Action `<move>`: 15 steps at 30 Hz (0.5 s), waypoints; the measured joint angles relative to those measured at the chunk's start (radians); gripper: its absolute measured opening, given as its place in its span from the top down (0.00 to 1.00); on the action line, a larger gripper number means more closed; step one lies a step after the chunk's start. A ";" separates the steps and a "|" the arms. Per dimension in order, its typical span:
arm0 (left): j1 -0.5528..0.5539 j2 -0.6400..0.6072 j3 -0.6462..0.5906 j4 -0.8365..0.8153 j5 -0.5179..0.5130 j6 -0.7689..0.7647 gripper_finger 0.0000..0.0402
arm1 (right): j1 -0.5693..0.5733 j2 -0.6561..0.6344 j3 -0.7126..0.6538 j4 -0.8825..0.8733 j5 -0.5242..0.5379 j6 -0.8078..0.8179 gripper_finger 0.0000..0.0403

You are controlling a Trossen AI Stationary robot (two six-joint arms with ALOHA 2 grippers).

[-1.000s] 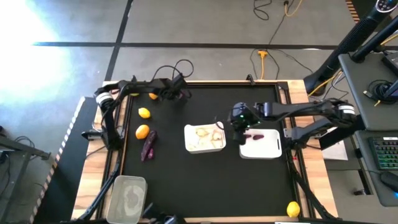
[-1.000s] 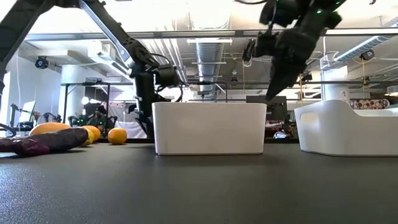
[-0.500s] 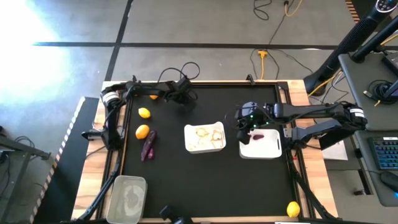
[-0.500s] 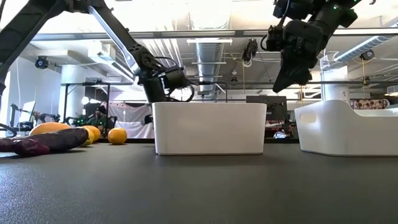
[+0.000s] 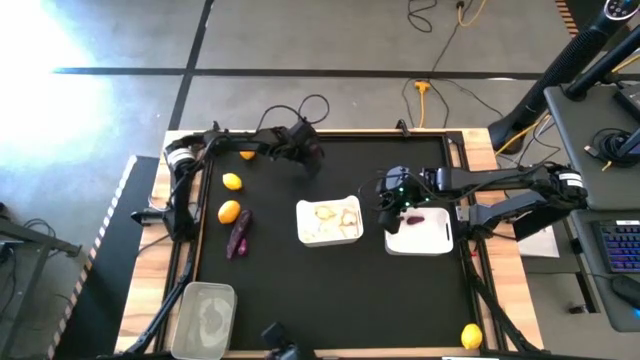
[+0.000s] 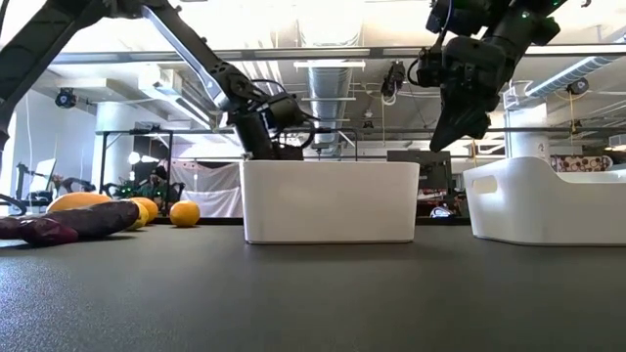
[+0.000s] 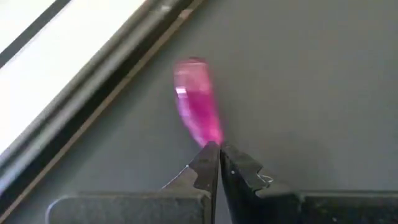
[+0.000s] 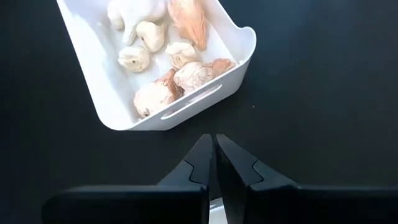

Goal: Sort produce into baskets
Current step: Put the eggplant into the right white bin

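Note:
My left gripper [image 5: 308, 152] is at the table's far side, left of centre, shut and empty above a purple vegetable [image 7: 198, 115]. My right gripper [image 5: 390, 205] is shut and empty between the two white trays; it also shows in the low view [image 6: 452, 132]. The middle tray [image 5: 330, 222] holds several garlic bulbs [image 8: 152, 37]. The right tray [image 5: 425, 240] holds a purple piece [image 5: 412, 216]. Two lemons [image 5: 232, 181] [image 5: 229, 211] and purple vegetables [image 5: 238, 233] lie on the table at the left. The clear tub [image 5: 205, 318] stands at the near left. My left gripper holds nothing between the tips of its two fingers. The vegetable shows beyond the fingertips, against the black table. The picture is blurred, and I cannot tell whether its far end touches the table.
A third lemon [image 5: 246, 154] lies by the far left edge under the left arm, and another [image 5: 471, 336] sits at the near right corner. The table's raised rim [image 7: 93, 93] runs close to the left gripper. Open black table lies in front of the trays.
My left gripper has gone toward the table's right edge along the far side, shut the whole time. My right gripper has shifted a little toward the right tray and stayed shut.

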 joint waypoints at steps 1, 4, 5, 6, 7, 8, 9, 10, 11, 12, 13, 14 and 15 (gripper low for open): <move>0.013 -0.002 0.000 0.000 0.000 -0.001 1.00 | 0.000 0.000 0.000 0.001 0.000 0.000 0.97; 0.057 0.006 0.000 -0.001 -0.010 -0.019 1.00 | 0.000 0.000 0.000 0.001 0.001 0.000 0.97; 0.070 0.013 0.000 0.007 -0.011 -0.027 1.00 | 0.000 0.000 0.000 0.003 0.001 0.000 0.97; 0.081 0.020 0.000 0.018 -0.011 -0.032 1.00 | 0.000 0.000 0.000 0.006 0.002 0.000 0.97; 0.091 0.029 0.000 0.029 -0.009 -0.042 1.00 | 0.000 0.000 0.000 0.011 0.003 0.000 0.97; 0.097 0.042 0.000 0.050 -0.006 -0.047 1.00 | 0.000 0.000 0.000 0.017 0.003 0.000 0.97; 0.104 0.051 0.000 0.078 0.008 -0.047 1.00 | 0.000 0.000 0.000 0.028 0.004 0.000 0.97; 0.108 0.059 0.003 0.093 0.033 -0.048 1.00 | 0.000 0.000 0.000 0.042 0.008 0.000 0.97; 0.110 0.069 0.009 0.103 0.057 -0.049 1.00 | 0.000 0.000 0.000 0.052 0.009 0.000 0.97; 0.110 0.079 0.022 0.115 0.083 -0.048 1.00 | 0.000 0.000 0.000 0.060 0.010 0.000 0.97; 0.110 0.091 0.035 0.119 0.105 -0.045 1.00 | 0.000 0.000 0.000 0.067 0.010 0.000 0.97; 0.107 0.100 0.046 0.116 0.115 -0.038 1.00 | 0.000 0.000 0.000 0.067 0.010 0.000 0.97; 0.101 0.111 0.060 0.104 0.120 -0.028 1.00 | 0.000 0.000 0.000 0.067 0.010 0.004 0.97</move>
